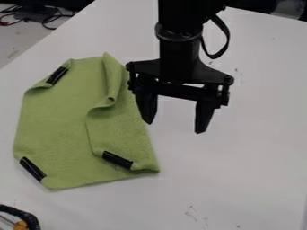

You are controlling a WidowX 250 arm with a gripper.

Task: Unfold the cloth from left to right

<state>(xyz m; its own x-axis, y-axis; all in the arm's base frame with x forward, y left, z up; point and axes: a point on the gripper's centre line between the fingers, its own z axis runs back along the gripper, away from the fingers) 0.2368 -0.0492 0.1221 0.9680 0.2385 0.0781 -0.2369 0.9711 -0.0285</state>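
Cloth (57, 117): green, lying on the white table (240, 179) in the left half of the view, partly unfolded, with a flap turned over along its right side and a raised fold near the top.
Black strips: one at the upper left corner (57, 76), one at the lower left (32, 169), one on the flap near the lower right (117, 160).
Gripper (174, 126): pointing down, right of the cloth's upper part.
Jaws: spread wide apart, with hold of nothing.
Cloth to jaws: the left jaw in view lines up with the cloth's right edge, the other is over bare table; whether the left one touches the fabric, I cannot tell.
Table's surroundings: dark cables (51, 19) beyond the upper left edge, a black cord (24, 216) and an orange piece (21, 225) at the lower left.
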